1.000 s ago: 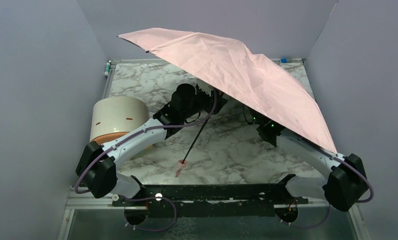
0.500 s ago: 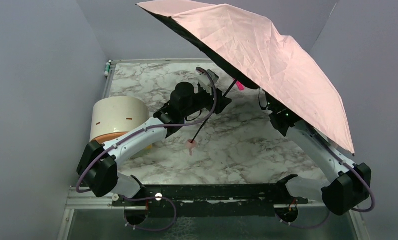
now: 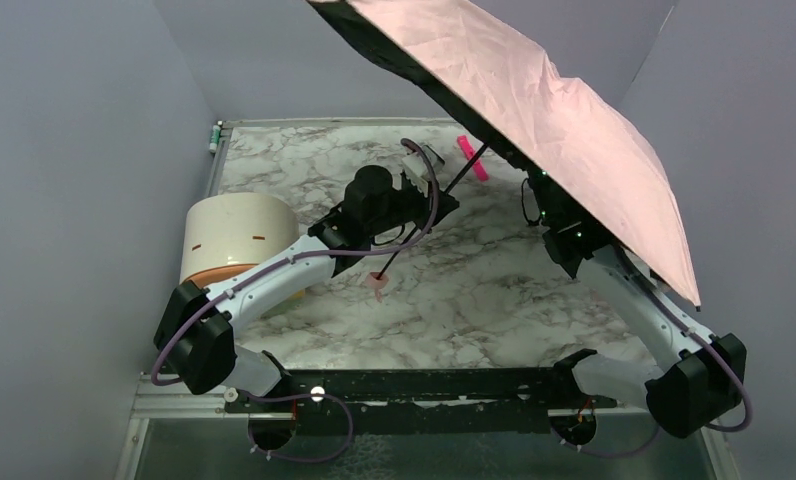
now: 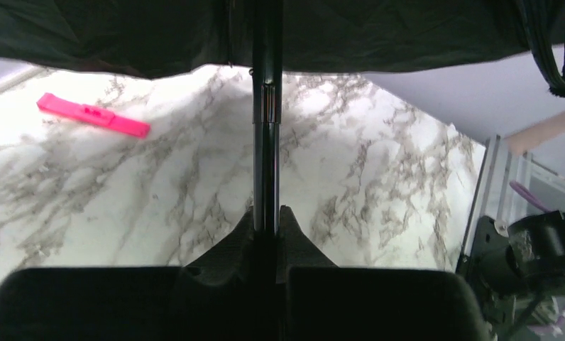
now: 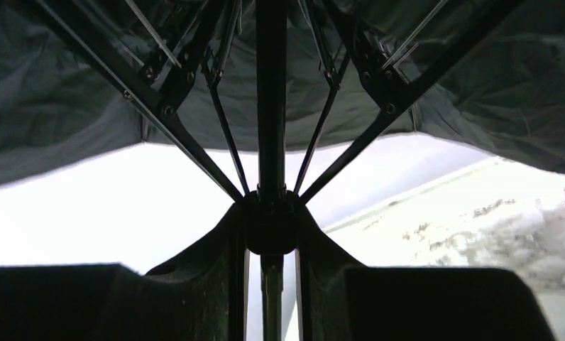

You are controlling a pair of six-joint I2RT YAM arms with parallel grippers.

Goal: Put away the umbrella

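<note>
top external view has the open umbrella (image 3: 564,110) tilted high toward 1 o'clock, its shaft (image 4: 266,142) pinched by the left gripper (image 4: 267,214) and its runner (image 5: 271,234) clamped by the right gripper (image 5: 271,211), so i'd hold the shaft firm and draw the runner straight down it.

The umbrella (image 3: 564,130) is open. Its pale pink canopy (image 3: 614,170) is spread wide and steeply tilted, with the high edge at the far left and the low edge at the near right, up in the air over the right half of the table (image 3: 304,170). The lining (image 4: 123,35) is black, and dark ribs (image 5: 187,147) fan out from the hub. The thin black shaft (image 4: 266,163) slants down to a small pink handle (image 3: 379,283) near the tabletop.
</note>
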